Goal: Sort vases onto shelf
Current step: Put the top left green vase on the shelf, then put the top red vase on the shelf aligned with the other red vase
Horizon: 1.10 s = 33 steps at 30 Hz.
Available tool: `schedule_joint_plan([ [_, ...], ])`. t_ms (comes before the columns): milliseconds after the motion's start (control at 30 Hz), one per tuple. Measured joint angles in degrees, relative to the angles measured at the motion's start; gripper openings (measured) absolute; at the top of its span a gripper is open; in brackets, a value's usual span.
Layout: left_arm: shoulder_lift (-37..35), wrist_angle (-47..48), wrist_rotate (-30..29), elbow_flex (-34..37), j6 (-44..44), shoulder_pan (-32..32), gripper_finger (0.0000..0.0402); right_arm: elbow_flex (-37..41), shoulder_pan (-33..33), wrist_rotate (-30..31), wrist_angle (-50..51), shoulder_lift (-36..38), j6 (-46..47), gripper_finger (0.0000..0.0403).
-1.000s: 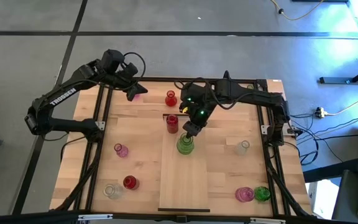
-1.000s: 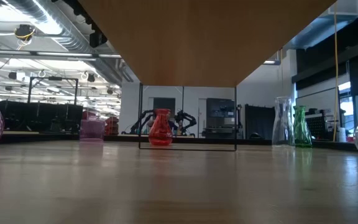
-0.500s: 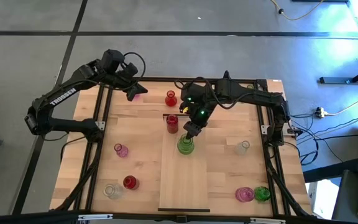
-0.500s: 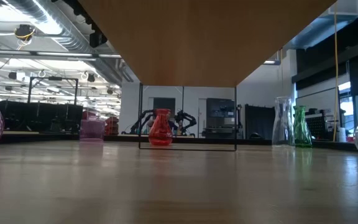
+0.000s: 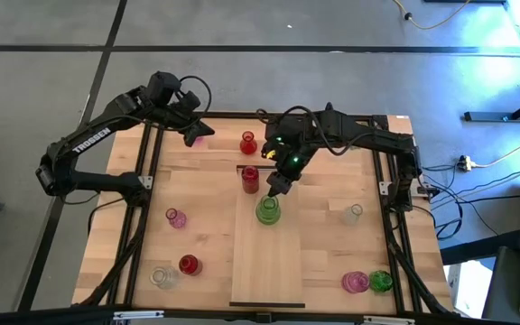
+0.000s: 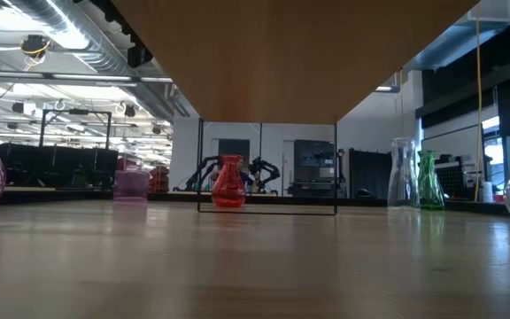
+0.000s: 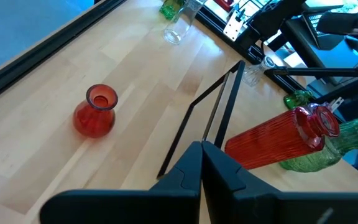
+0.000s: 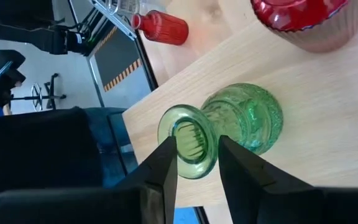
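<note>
Since the earlier frame, the right gripper (image 5: 275, 187) has lifted a little and pulled back from the green vase (image 5: 268, 210), which now stands free and upright on the shelf (image 5: 264, 262), near its far end. In the right wrist view the two fingers (image 8: 166, 167) are slightly apart, one on each side of the vase mouth (image 8: 187, 141); they seem not to touch the glass, but this is hard to judge from this angle. This gripper holds nothing.

Just beside the green vase, a red vase (image 5: 250, 179) stands at the far end of the shelf. Another red vase (image 5: 247, 142) stands on the tabletop (image 5: 197, 194) beyond the shelf.

The left gripper (image 5: 192, 135) waits over the far left part of the tabletop, with its fingers (image 7: 188, 174) closed together and empty.

Other vases stand on the tabletop: a pink one (image 5: 176, 218), a red one (image 5: 189, 264) and a clear one (image 5: 161, 277) on the left side, and a clear one (image 5: 353, 213), a pink one (image 5: 355, 282) and a green one (image 5: 381, 281) on the right side.
</note>
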<state>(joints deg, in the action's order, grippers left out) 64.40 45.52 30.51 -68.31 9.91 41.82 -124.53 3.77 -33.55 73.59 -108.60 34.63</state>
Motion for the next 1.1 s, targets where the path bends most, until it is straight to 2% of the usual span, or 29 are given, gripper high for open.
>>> schedule_joint_plan([
  [167, 1.42, -0.52, 0.77, -0.11, 0.0, 0.0, 0.0, -0.02, 0.79, 0.68, 0.21, 0.32, -0.22, 0.0099],
  [400, 9.68, -5.51, 0.78, -0.11, -0.02, 0.0, 0.0, -0.04, 5.44, 1.62, 1.99, 3.86, -0.69, 0.0099],
  [500, 14.04, -8.3, -0.62, -0.11, -0.02, 0.07, 0.0, -0.04, 7.08, 3.43, 2.02, 6.48, -0.79, 0.0099],
  [567, 16.41, -9.29, -3.85, -0.11, -0.02, 0.22, 0.0005, -0.07, 7.72, 5.19, 2.04, 8.44, -0.83, 0.0099],
  [700, 19.52, -9.99, -5.57, -0.11, 0.71, 1.81, 0.0046, -0.08, 8.02, 9.74, 3.54, 12.18, -0.84, 0.0099],
  [933, 22.99, -15.29, 0.57, -0.09, 4.79, 6.18, 0.0143, -0.07, 7.89, 16.74, 6.39, 16.39, -2.17, 0.0099],
  [1100, 28.28, -14.87, 3.33, -2.19, 7.94, 8.27, 0.0173, -0.07, 7.91, 19.05, 7.83, 17.09, -2.89, 0.0099],
])
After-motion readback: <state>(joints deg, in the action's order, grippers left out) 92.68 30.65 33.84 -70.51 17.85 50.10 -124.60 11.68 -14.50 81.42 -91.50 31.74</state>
